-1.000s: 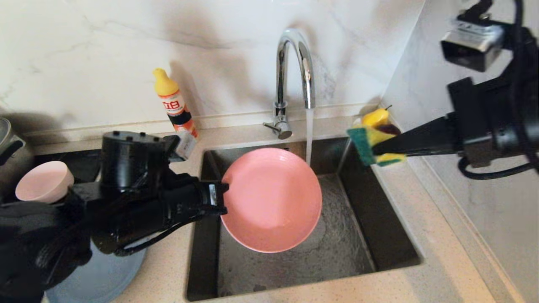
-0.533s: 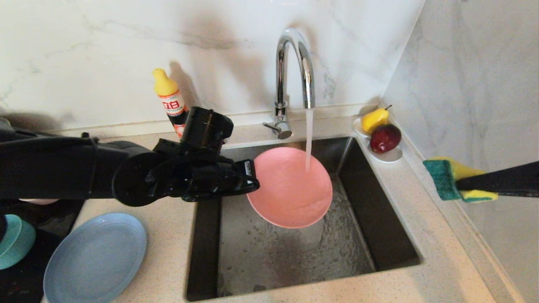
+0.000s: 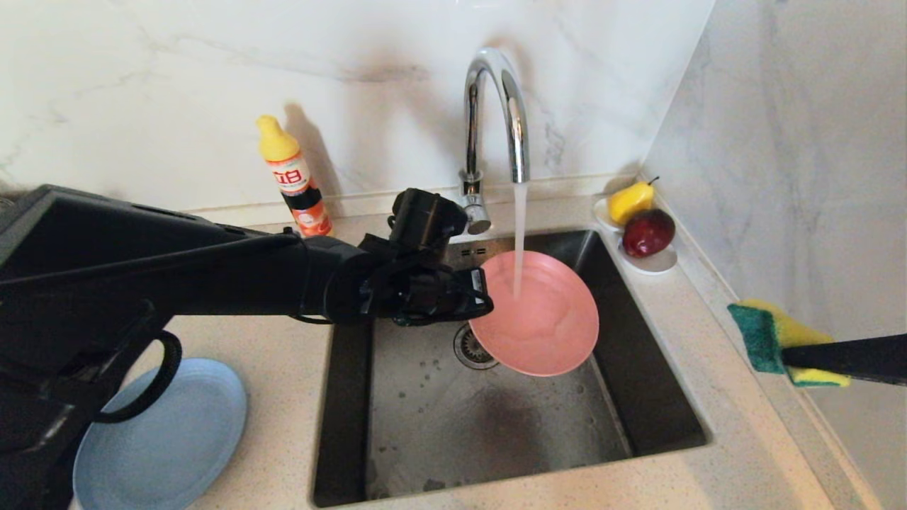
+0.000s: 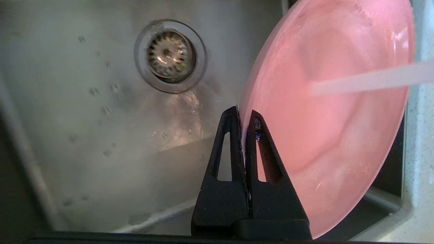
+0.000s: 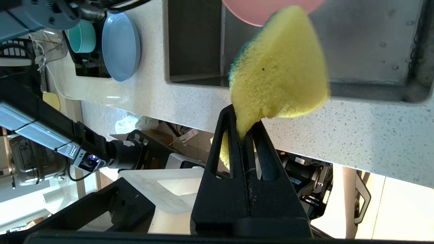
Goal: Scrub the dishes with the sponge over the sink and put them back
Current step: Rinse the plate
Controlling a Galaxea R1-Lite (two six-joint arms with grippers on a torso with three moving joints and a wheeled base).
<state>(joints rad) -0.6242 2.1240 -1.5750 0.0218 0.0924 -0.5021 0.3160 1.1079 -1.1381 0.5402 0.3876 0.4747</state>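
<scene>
Head view: the left gripper [image 3: 482,301] reaches in over the large square brushed stainless-steel sink [image 3: 659,418] and holds the round salmon-pink plastic plate [image 3: 542,326] by its rim, tilted on edge so that its hollow face meets the stream falling from the chrome gooseneck tap [image 3: 496,113]. The step in hand looks like a rinse under running water. To do it well, I would keep the plate tilted so the water sheets across the face and drains into the basin rather than over the stone counter, keep the whole plate inside the sink's outline, and hold the pinch firm, since a wet plastic rim held at one point could slip or swing. Bringing the sponge in should wait until the plate is steady.

In the left wrist view the left gripper [image 4: 243,117] has its two fingers pressed nearly together, with only the thin plate [image 4: 325,112] rim between them; the round drain strainer [image 4: 168,56] lies just beside it, below. The right gripper [image 5: 243,123] is likewise clamped tight on the small yellow sponge with a green scouring layer [image 5: 281,81], squeezing one end so the rest bulges out. In the head view that sponge [image 3: 769,336] hangs over the counter at the right of the sink, well apart from the plate; whether it is wet I cannot tell.

A light blue plastic plate [image 3: 170,432] lies on the counter left of the sink, partly behind the left arm.
</scene>
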